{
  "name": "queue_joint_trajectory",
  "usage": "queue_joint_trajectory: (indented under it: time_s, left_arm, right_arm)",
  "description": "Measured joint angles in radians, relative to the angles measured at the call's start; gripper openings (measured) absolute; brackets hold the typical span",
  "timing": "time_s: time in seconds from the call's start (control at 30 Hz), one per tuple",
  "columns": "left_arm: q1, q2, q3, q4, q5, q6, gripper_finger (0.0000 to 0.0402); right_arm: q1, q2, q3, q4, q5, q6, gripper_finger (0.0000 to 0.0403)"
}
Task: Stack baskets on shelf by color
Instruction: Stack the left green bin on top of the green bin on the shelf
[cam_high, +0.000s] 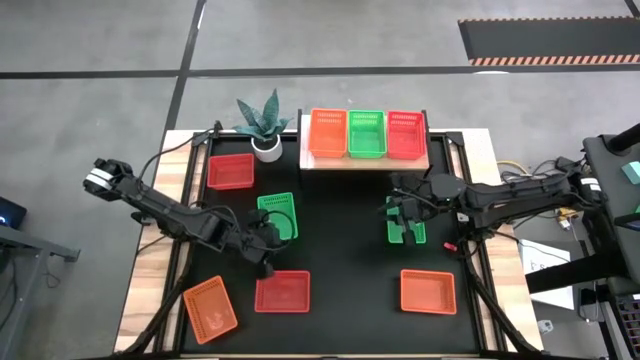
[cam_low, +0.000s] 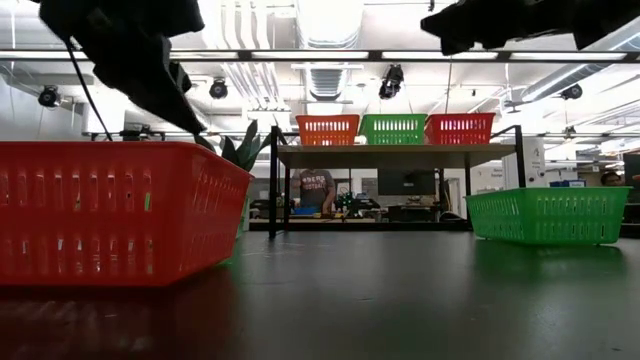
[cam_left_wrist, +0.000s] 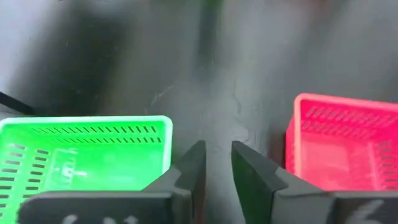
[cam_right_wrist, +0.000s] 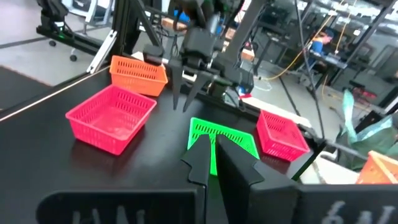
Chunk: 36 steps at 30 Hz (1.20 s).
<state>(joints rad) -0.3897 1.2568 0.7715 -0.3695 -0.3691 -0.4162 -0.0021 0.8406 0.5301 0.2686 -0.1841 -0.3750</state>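
The pale-wood shelf (cam_high: 365, 163) at the far middle holds an orange (cam_high: 327, 132), a green (cam_high: 366, 133) and a red basket (cam_high: 405, 133) side by side. On the black mat lie a red basket (cam_high: 231, 171), a green basket (cam_high: 278, 215), another green basket (cam_high: 407, 235), a red basket (cam_high: 282, 292) and two orange baskets (cam_high: 211, 308) (cam_high: 428, 291). My left gripper (cam_left_wrist: 217, 152) hovers over bare mat between the left green basket (cam_left_wrist: 81, 155) and the near red basket (cam_left_wrist: 342, 149), narrowly open and empty. My right gripper (cam_right_wrist: 214, 152) hangs above the right green basket (cam_low: 548, 215), nearly shut and empty.
A potted plant (cam_high: 262, 125) stands at the far left beside the shelf. Bare mat lies in the table's middle between the two green baskets. Cables run along both table sides. A person (cam_low: 315, 190) shows in the room behind the shelf.
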Motion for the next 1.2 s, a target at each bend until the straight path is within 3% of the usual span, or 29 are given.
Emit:
queue_joint_trajectory:
  time_s: [0.3, 0.53, 0.7, 0.9, 1.07, 1.2]
  left_arm:
    - [0.066, 0.038, -0.015, -0.037, -0.004, 0.059, 0.0149]
    - [0.117, 0.134, -0.035, -0.034, 0.064, 0.059, 0.0159]
    - [0.122, 0.205, -0.037, -0.034, 0.067, 0.059, 0.0125]
    - [0.113, 0.222, -0.026, -0.052, 0.094, 0.056, 0.0013]
    - [0.084, 0.197, 0.073, -0.132, 0.092, 0.055, 0.0001]
    - [0.047, 0.197, 0.220, -0.247, 0.084, 0.056, 0.0000]
  right_arm:
    - [0.000, -0.100, -0.003, -0.104, 0.000, 0.016, 0.0018]
    - [0.000, -0.135, -0.025, -0.111, -0.001, 0.024, 0.0018]
    - [0.000, -0.158, -0.027, -0.129, 0.000, 0.035, 0.0018]
    - [0.000, -0.167, -0.027, -0.155, 0.000, 0.036, 0.0018]
    - [0.000, -0.176, -0.035, -0.154, 0.000, -0.007, 0.0018]
    - [0.000, -0.185, -0.089, -0.049, 0.000, -0.034, 0.0018]
